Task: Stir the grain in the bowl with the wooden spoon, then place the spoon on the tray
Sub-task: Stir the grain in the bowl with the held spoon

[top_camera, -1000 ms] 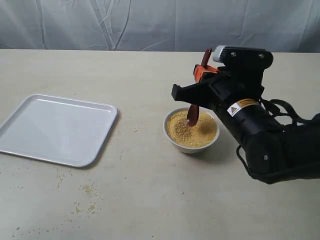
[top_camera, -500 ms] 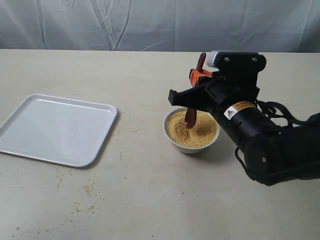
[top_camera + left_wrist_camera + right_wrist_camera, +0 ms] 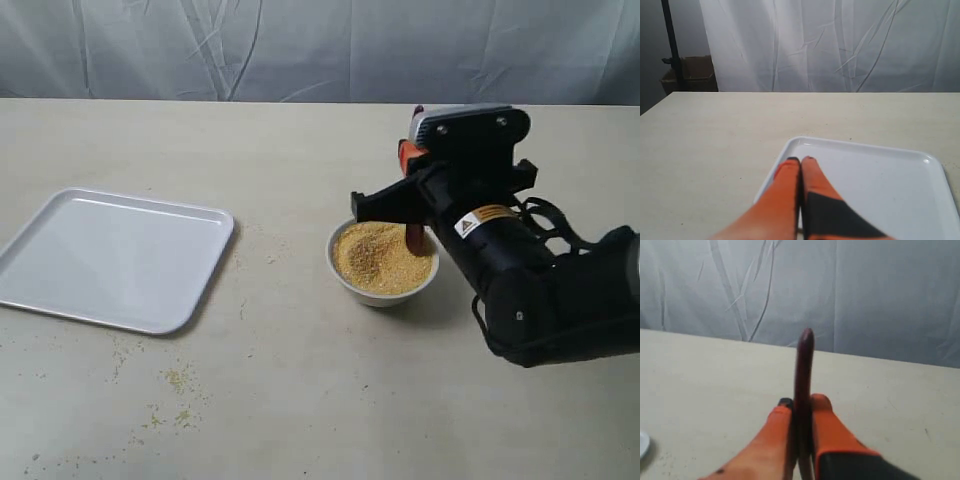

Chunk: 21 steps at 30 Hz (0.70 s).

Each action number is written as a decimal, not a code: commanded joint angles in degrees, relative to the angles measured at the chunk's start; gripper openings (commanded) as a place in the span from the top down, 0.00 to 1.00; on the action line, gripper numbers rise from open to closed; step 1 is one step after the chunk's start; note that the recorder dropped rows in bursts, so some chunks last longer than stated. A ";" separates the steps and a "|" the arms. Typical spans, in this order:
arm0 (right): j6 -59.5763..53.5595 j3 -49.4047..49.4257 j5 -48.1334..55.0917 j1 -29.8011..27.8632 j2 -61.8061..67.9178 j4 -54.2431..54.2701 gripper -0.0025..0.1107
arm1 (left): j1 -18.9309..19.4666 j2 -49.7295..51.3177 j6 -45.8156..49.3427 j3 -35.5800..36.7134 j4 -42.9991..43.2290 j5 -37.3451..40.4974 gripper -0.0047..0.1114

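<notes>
fig., front to back. (a) loose spilt grains lie on the table nearest the camera, in front of the tray's near edge. (b) right arm: black, yellow warning label, comes in from the right and leans over the bowl. (c) bowl: small, white, round, upright on the table, right of centre, well apart from the tray. it holds the grain, a yellow mound filling it to about the rim. (d) wooden spoon: only a short red-brown stretch shows in the ext. view, at the right side of the bowl, under the arm, reaching down to the grain. the oval end is hidden. (e) right pincer: orange fingers closed tight on the spoon handle, one each side. in the wrist view the handle stands up between them, its rounded tip above the fingertips. (f) tray: flat, white, rounded corners, low rim, at the left of the table w/ nothing on it. (g) left pincer, wrist view only: fingers pressed together, nothing between them, tips over the tray's edge. whether it touches the tray can't be told. (h) pale creased curtain behind the table. left wrist view also shows a cardboard box and a dark pole at the far side.
</notes>
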 commanded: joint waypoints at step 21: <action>5.67 -0.21 1.20 -0.29 -4.06 -3.81 0.98 | 0.05 -0.29 -0.06 0.28 -0.16 -0.54 0.96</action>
